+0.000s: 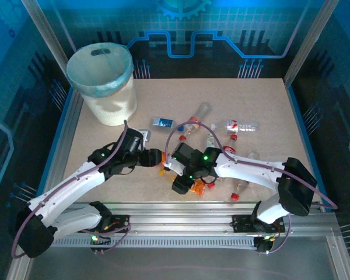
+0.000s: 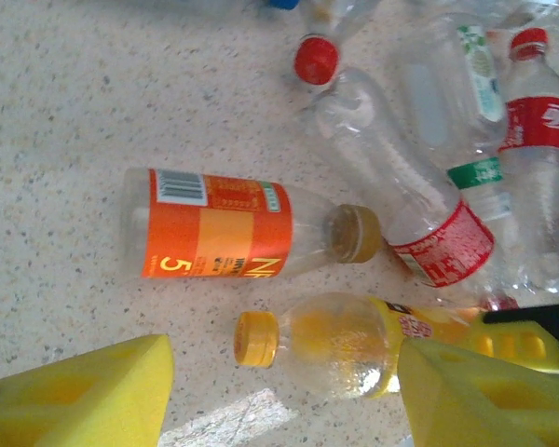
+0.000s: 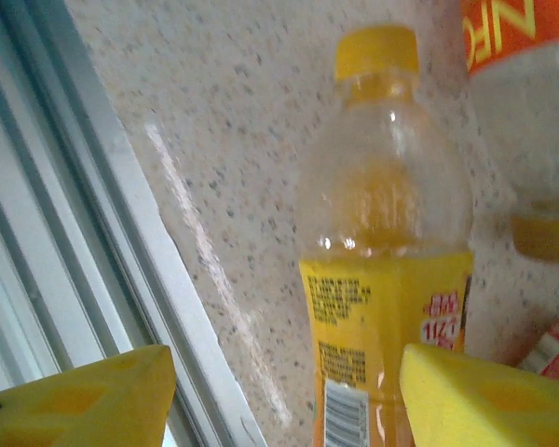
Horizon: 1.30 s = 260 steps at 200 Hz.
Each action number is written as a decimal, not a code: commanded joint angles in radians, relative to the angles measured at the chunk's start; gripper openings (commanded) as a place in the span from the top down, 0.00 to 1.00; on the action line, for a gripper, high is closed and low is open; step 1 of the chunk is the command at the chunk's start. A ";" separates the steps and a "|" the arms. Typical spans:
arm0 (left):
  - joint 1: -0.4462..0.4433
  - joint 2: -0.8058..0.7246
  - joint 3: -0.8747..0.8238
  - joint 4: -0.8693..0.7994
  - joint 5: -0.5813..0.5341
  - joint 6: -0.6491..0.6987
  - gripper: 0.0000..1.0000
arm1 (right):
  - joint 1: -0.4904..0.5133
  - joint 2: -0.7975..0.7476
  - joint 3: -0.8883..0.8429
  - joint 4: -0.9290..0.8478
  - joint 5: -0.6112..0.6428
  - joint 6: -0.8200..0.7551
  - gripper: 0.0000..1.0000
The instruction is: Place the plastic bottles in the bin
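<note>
Both left hand (image 2: 281, 346) and right hand (image 3: 284, 352) gape, empty.

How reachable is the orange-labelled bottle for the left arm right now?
Probably yes. The left claw is open just short of the orange-labelled bottle, lying on its side; bare table borders it, though the yellow-capped bottle lies nearer the claw.

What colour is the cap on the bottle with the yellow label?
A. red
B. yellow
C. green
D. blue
B: the bottle with the yellow label has a yellow cap on its neck, seen up close in the right wrist view.
</note>
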 commanded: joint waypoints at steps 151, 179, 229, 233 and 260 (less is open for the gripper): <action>0.005 -0.056 -0.056 0.003 -0.235 -0.118 0.30 | 0.036 0.209 0.037 -0.062 0.152 0.024 0.42; 0.010 -0.103 -0.036 -0.028 -0.257 -0.084 0.29 | 0.058 0.182 0.044 -0.089 0.152 0.024 0.44; 0.031 -0.273 0.067 -0.029 -0.350 0.059 0.19 | 0.099 0.011 0.047 -0.093 0.103 0.004 0.47; 0.031 -0.286 0.071 -0.018 -0.350 0.067 0.18 | 0.097 -0.002 0.056 -0.087 0.101 0.000 0.48; 0.044 -0.322 0.112 0.064 -0.339 0.075 0.16 | 0.054 -0.060 0.167 -0.051 0.093 -0.035 0.48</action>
